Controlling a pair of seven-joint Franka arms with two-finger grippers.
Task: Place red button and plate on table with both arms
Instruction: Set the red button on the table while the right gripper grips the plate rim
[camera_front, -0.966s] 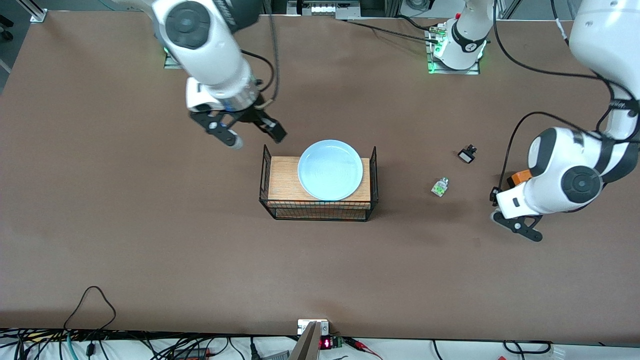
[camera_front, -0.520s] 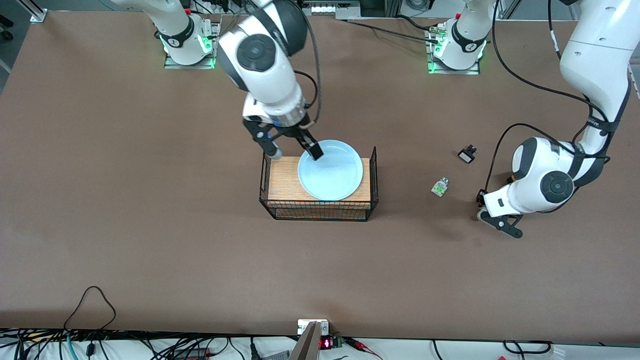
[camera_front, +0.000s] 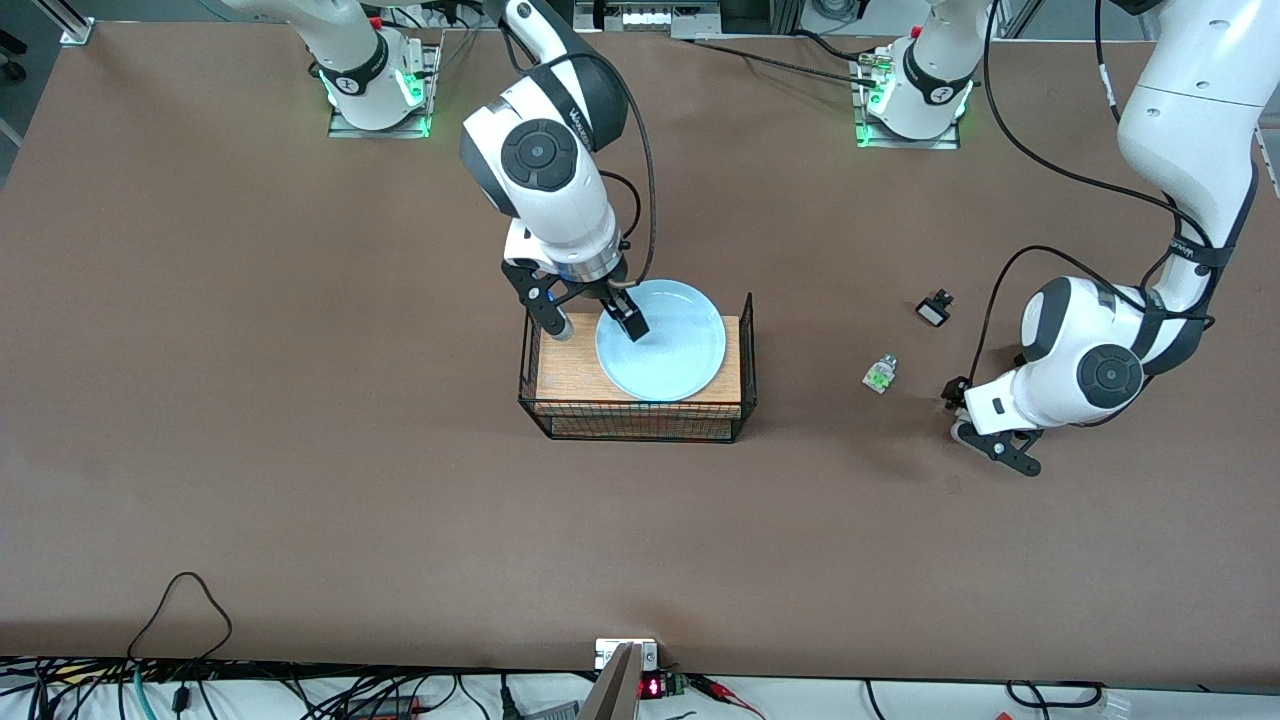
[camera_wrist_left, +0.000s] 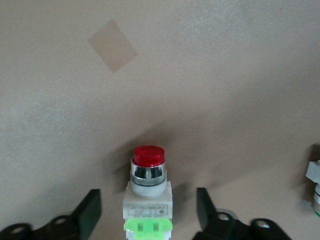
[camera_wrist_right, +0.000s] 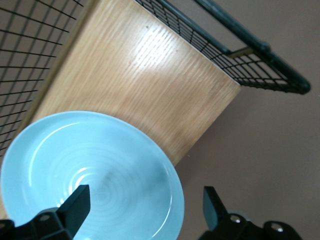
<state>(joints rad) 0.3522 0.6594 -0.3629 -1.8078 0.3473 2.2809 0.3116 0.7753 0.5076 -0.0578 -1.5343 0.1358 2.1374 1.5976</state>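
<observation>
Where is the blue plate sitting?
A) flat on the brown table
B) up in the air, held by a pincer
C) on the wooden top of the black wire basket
C: the plate rests on the basket's wooden top, with the right pincer open over its rim.

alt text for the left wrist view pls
A red button with a whitish body and green base lies on its side on the brown table, between the open black fingers of the left tool without touching them. A paler patch marks the table.
</observation>
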